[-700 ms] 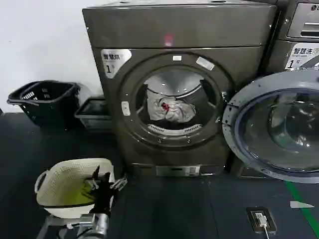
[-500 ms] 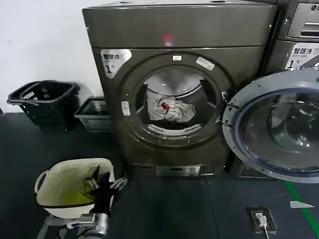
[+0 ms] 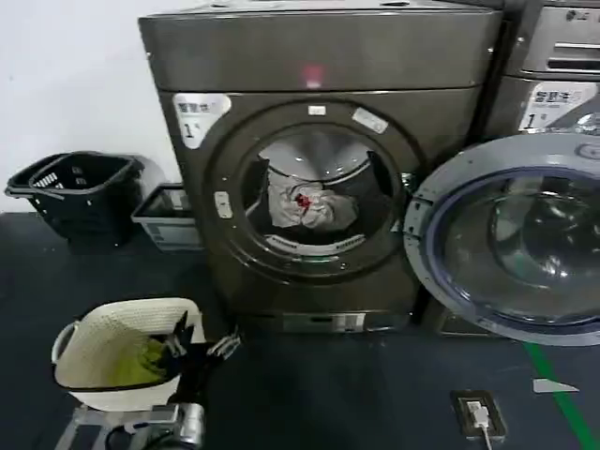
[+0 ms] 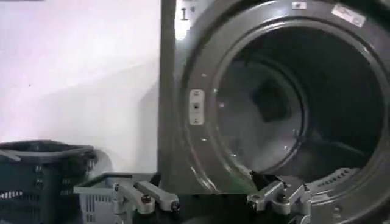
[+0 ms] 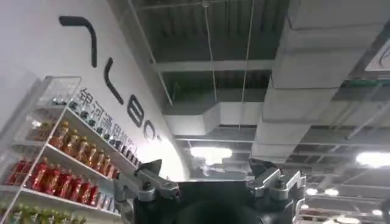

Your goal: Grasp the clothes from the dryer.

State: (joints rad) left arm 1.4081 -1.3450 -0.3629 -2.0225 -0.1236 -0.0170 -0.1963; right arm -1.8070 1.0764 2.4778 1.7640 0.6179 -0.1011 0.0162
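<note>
Compared with the earlier head views, everything ahead is sliding toward the left and staying about the same size, so the robot's viewpoint seems to be turning or creeping to the right while the left gripper (image 3: pixel 199 349) is keeping its place low in the head view.

Nearest, that left gripper is hovering with its fingers (image 4: pixel 146 197) spread wide and holding nothing, just beside the right rim of the cream basket (image 3: pixel 75 333), where a yellow-green cloth (image 3: pixel 127 361) is lying. From its own wrist camera it is looking at the dryer (image 3: pixel 319 56) and into the open porthole (image 4: pixel 286 97), so it is lining up with the opening but is still well short of it. The right gripper (image 5: pixel 210 189) is waiting, aimed up at a ceiling, fingers apart and empty.

Farther off, the dryer's round door (image 3: pixel 511 244) is hanging open to the right. The clothes (image 3: pixel 305 206) are sitting inside the drum, near the front lip of the porthole, the red patch showing at the middle of the pale bundle. A black basket (image 3: pixel 75 187) is standing by the wall to the left.

My reading: the approach is only beginning; nothing is being grasped yet, and the left arm needs to rise and reach forward through the porthole.
</note>
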